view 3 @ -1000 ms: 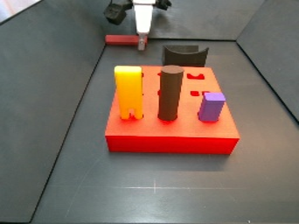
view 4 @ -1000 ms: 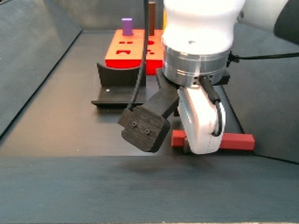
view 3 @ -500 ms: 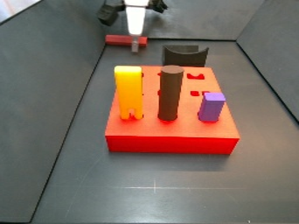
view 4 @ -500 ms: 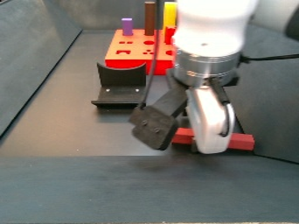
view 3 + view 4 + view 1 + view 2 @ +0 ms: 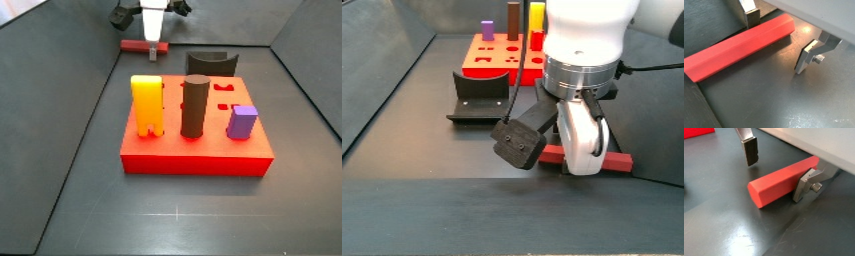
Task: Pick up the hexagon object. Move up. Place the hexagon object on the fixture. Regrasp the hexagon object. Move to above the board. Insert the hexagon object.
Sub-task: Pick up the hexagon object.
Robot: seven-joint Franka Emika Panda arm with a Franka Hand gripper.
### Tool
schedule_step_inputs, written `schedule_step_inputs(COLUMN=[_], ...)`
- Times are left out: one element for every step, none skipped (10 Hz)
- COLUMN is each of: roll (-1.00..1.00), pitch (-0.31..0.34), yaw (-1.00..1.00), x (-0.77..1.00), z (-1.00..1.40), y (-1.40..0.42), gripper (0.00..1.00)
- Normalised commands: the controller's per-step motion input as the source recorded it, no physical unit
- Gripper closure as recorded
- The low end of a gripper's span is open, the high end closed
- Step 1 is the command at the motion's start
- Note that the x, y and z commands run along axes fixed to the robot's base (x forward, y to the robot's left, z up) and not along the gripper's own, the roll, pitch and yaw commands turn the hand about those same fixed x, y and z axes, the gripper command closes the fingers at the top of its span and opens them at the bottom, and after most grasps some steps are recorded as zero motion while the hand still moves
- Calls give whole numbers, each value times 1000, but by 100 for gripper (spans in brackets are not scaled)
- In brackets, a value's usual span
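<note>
The long, slim red prism bar, the hexagon object [image 5: 741, 47], lies flat on the matte dark grey floor [image 5: 771, 100], its smooth faces meeting in crisp edges and a blunt flat end [image 5: 759, 198]. The gripper [image 5: 777, 170] straddles it with jaws spread wide: the flat silver fingers with dark pads [image 5: 750, 151] stand one on each side of the bar in both wrist views, with floor showing between pad and bar in a wrist view [image 5: 750, 19], so nothing is clamped.

In a side view the white and silver arm hangs upright, filling the centre and right of the frame, the gripper [image 5: 583, 158] low over the bar [image 5: 616, 161] at lower right. Upper left stands the small dark grey-black fixture [image 5: 477, 95] with a curved notch, and behind it the wide flat red board [image 5: 490, 60].

In a side view the board [image 5: 195, 150] sits mid-frame, bearing a yellow-orange peg [image 5: 146, 104], a dark brown cylinder [image 5: 195, 106] and a short purple peg [image 5: 242, 121]; the gripper [image 5: 152, 38] and bar [image 5: 139, 46] are at top centre. Grey walls [image 5: 54, 60] enclose the floor.
</note>
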Motion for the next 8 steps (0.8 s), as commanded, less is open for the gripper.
schedule_step_inputs(roll=[-219, -114, 0, 0, 0, 0, 0, 0], pitch=[-187, -120, -21, 0, 0, 0, 0, 0], yaw=[-94, -17, 0, 0, 0, 0, 0, 0], x=[63, 0, 0, 0, 0, 0, 0, 0], z=[-334, -174, 0, 0, 0, 0, 0, 0], y=[66, 31, 0, 0, 0, 0, 0, 0], gripper=[0, 0, 0, 100, 100, 100, 100, 100])
